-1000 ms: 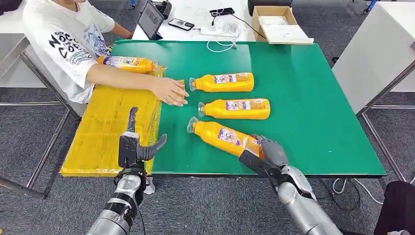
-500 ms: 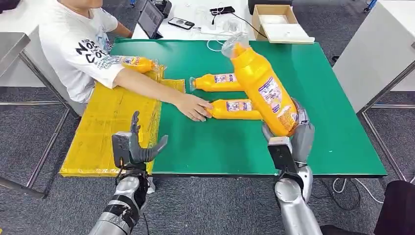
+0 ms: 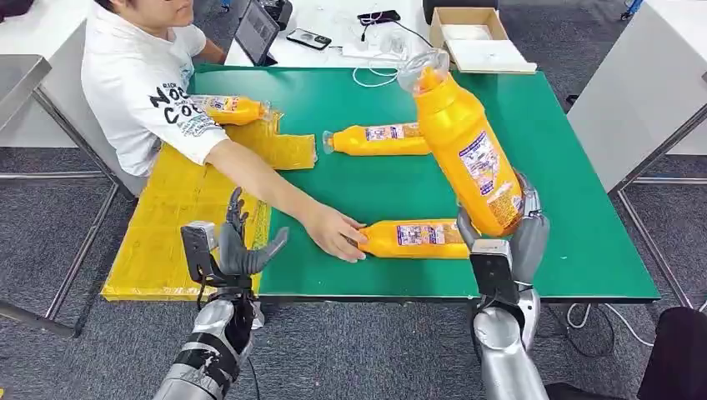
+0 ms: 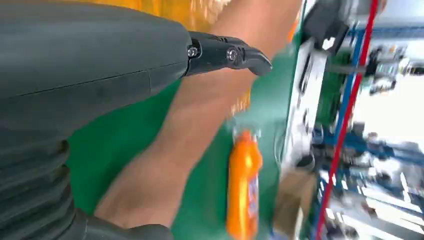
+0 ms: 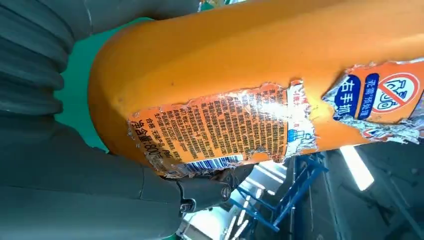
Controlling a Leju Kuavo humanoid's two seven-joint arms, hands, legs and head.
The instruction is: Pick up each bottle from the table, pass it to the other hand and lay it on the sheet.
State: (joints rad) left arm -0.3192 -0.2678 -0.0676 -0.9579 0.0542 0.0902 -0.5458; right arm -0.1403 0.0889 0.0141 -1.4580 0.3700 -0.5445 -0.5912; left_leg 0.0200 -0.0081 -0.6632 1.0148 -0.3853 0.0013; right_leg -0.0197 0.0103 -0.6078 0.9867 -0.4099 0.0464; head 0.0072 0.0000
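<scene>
Evidently the right hand [image 3: 507, 242] gripped the lifted bottle [image 3: 463, 146] by its base, neck tilted up above the desk [image 3: 575, 208], likely ready for the handover. Beside the yellow sheet [image 3: 175, 217], the left hand [image 3: 233, 246] waited, fingers spread and empty.

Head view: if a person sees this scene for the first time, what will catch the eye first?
Most striking is the large orange bottle that the right hand holds raised over the green table, cap tilted away. Next, a person's hand touches another orange bottle lying near the front edge. The left hand waits with fingers apart by the yellow sheet.
</scene>
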